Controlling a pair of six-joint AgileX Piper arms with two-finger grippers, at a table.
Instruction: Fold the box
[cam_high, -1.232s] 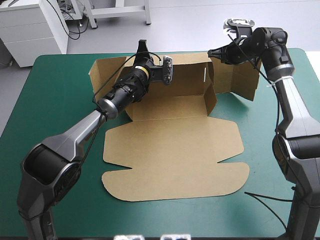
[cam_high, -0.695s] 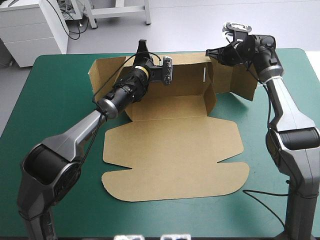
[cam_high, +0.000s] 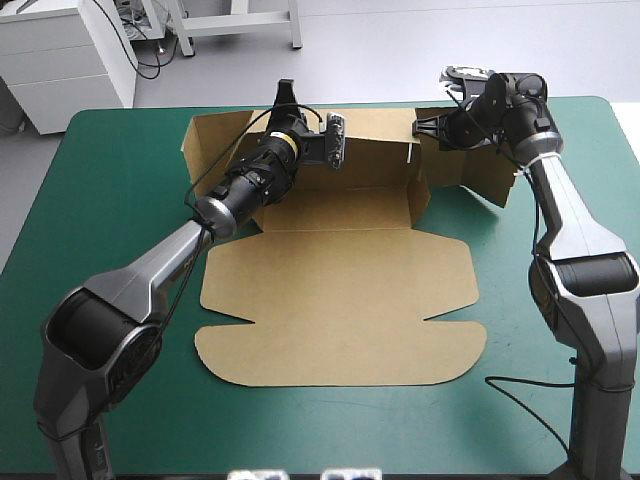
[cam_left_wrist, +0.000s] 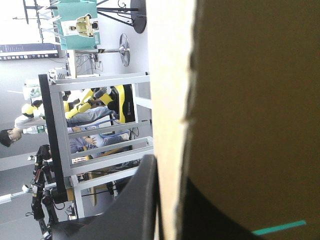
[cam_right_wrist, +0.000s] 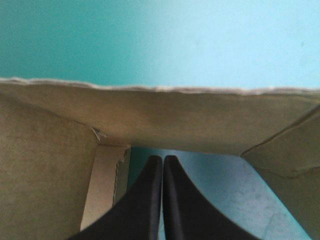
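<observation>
Gripping box (cam_high: 340, 290) back wall in left pincer (cam_high: 285, 100); my right pincer (cam_right_wrist: 162, 161), clenched empty, faces the end flap just ahead.

The box (cam_left_wrist: 250, 100) crowds out the view ahead of the left gripper (cam_left_wrist: 167, 172), its outline cut off; beside the fingers (cam_right_wrist: 145, 200) of the right gripper (cam_right_wrist: 162, 160), board likewise runs out of frame.

High view: above and behind, facing forward and down, most of the table (cam_high: 100, 160) in frame. Left wrist view: quarter-turned, tight against far wall of the box (cam_high: 340, 300). Right wrist view: close over its far right corner. All share the box.
</observation>
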